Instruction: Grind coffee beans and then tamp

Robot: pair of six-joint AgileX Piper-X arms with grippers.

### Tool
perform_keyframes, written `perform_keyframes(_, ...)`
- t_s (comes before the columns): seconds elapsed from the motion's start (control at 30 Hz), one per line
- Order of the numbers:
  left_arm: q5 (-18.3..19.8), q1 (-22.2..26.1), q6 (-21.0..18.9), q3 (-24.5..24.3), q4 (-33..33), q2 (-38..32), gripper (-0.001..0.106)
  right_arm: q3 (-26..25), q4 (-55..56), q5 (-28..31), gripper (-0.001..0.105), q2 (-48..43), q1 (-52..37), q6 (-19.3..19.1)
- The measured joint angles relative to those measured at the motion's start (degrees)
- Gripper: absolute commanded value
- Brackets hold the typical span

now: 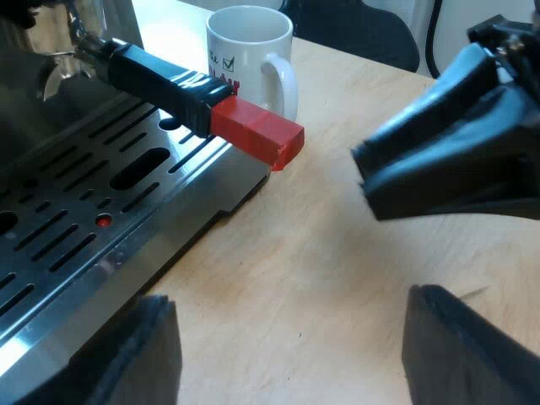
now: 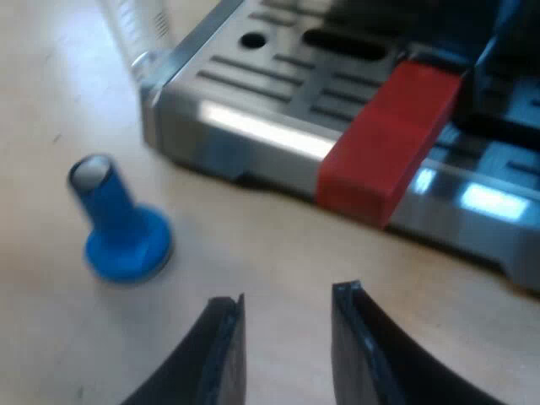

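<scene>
The metal holder sits in the espresso machine's front, and its dark handle (image 1: 160, 80) sticks out over the drip tray (image 1: 84, 194) and ends in a red block (image 1: 257, 131). My left gripper (image 1: 295, 354) is open over bare table close to the tray's edge, with nothing between its fingers. My right gripper (image 2: 287, 346) is open and empty, low over the table, a short way from the red end (image 2: 388, 143). From the left wrist view, the right gripper (image 1: 447, 143) hangs near the red end, apart from it. A blue tamper (image 2: 118, 224) stands upright on the table near the tray's corner.
A white mug (image 1: 249, 51) with print stands on the table just beyond the red end. A clear measuring glass (image 2: 135, 25) stands by the tray's corner (image 2: 156, 101), beyond the tamper. The slotted metal drip tray has a raised steel rim (image 2: 253, 126). Bare wooden table (image 1: 321, 253) lies between the grippers.
</scene>
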Motion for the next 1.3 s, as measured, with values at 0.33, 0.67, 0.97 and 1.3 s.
perform_keyframes(0.33,0.0,0.0,0.0,0.0,0.0,0.0,0.059,0.0,-11.38,9.27,0.028,7.68,0.0,0.49)
perform_keyframes(0.67,0.0,0.0,0.0,0.0,0.0,0.0,0.059,0.0,-13.04,13.07,0.028,9.7,0.57,2.68)
perform_keyframes(0.97,0.0,0.0,0.0,0.0,0.0,0.0,0.059,0.0,-13.09,19.01,0.028,9.79,0.64,3.13)
perform_keyframes(1.3,0.0,0.0,0.0,0.0,0.0,0.0,0.059,0.18,-13.09,20.35,0.028,9.79,0.64,3.12)
